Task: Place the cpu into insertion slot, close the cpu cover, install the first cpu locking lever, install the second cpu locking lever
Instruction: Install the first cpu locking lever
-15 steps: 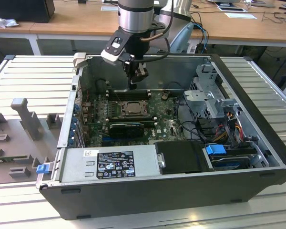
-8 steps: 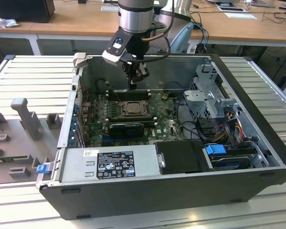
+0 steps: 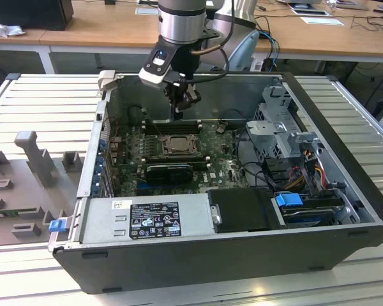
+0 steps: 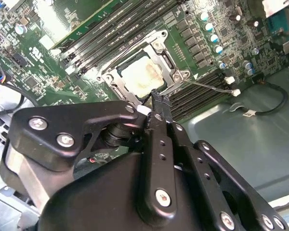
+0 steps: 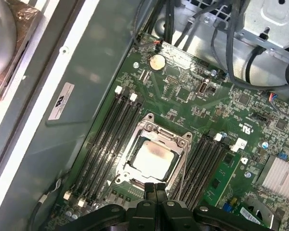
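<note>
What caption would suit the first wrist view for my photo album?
The cpu, framed by its silver cpu cover on the green motherboard, with the claw at the cover's edge.

- Our arm [image 3: 179, 22] stands as an upright silver-and-black column at the top of the exterior view.
- Below it, our wrist [image 3: 172, 64] carries black linkages, and the tool [image 3: 177, 113] hangs from them, pointing straight down.
- In the second wrist view the tool [image 4: 156, 98] narrows to a slim tip, its two black fingers [image 4: 160, 134] pressed together with no gap we can see.
- In the first wrist view the tool [image 5: 155, 186] shows the same pose, its fingers side by side and touching.
</note>
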Motion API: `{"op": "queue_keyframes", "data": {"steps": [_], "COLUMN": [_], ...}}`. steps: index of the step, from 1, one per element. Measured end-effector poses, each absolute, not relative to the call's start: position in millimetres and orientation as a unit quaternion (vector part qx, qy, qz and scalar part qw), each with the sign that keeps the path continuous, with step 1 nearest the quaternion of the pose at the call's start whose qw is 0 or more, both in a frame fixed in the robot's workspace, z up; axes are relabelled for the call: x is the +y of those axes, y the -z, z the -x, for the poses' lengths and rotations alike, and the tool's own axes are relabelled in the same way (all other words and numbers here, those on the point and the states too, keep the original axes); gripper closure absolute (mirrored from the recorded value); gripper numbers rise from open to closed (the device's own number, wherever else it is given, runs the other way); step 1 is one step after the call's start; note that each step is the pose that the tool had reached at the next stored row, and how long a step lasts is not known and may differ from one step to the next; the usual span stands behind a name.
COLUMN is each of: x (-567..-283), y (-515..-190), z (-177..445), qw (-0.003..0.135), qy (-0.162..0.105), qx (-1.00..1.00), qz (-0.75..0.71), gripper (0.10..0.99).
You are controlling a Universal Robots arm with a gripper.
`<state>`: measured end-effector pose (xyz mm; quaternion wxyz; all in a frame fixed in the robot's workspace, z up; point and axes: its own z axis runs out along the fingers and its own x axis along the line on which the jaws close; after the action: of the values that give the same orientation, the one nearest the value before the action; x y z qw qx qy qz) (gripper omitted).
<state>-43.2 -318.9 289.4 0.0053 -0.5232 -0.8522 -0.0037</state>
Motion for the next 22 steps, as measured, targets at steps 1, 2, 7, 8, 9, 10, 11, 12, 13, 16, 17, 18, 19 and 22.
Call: {"op": "queue_keyframes", "data": {"steps": [1, 2, 7, 8, 9, 10, 11, 12, 13, 16, 17, 18, 19, 22], "x": [-318.9, -318.9, -318.9, -318.9, -318.9, -318.9, -318.9, -318.9, -319.0, -319.0, -319.0, -319.0, -319.0, -318.9], "y": [-289.4, -289.4, -289.3, -289.3, -289.3, -289.3, -289.3, -289.3, -289.2, -289.1, -289.2, -289.1, -289.1, -289.0], "z": [43.2, 43.2, 43.2, 43.2, 43.2, 43.2, 43.2, 43.2, 43.2, 43.2, 43.2, 43.2, 43.2, 43.2], "qw": [0.005, 0.005, 0.006, 0.006, 0.006, 0.006, 0.006, 0.006, 0.006, 0.006, 0.006, 0.006, 0.006, 0.006], "qy": [0.004, 0.004, 0.003, 0.003, 0.003, 0.003, 0.003, 0.003, 0.003, 0.003, 0.003, 0.003, 0.003, 0.002], "qx": [-0.859, -0.863, -0.900, -0.903, -0.907, -0.911, -0.914, -0.917, -0.924, -0.935, -0.938, -0.940, -0.943, -0.954], "qz": [0.511, 0.505, 0.436, 0.429, 0.422, 0.412, 0.406, 0.399, 0.383, 0.353, 0.347, 0.342, 0.333, 0.301], "gripper": [0.980, 0.980, 0.980, 0.980, 0.980, 0.980, 0.980, 0.980, 0.980, 0.980, 0.980, 0.980, 0.980, 0.980]}}
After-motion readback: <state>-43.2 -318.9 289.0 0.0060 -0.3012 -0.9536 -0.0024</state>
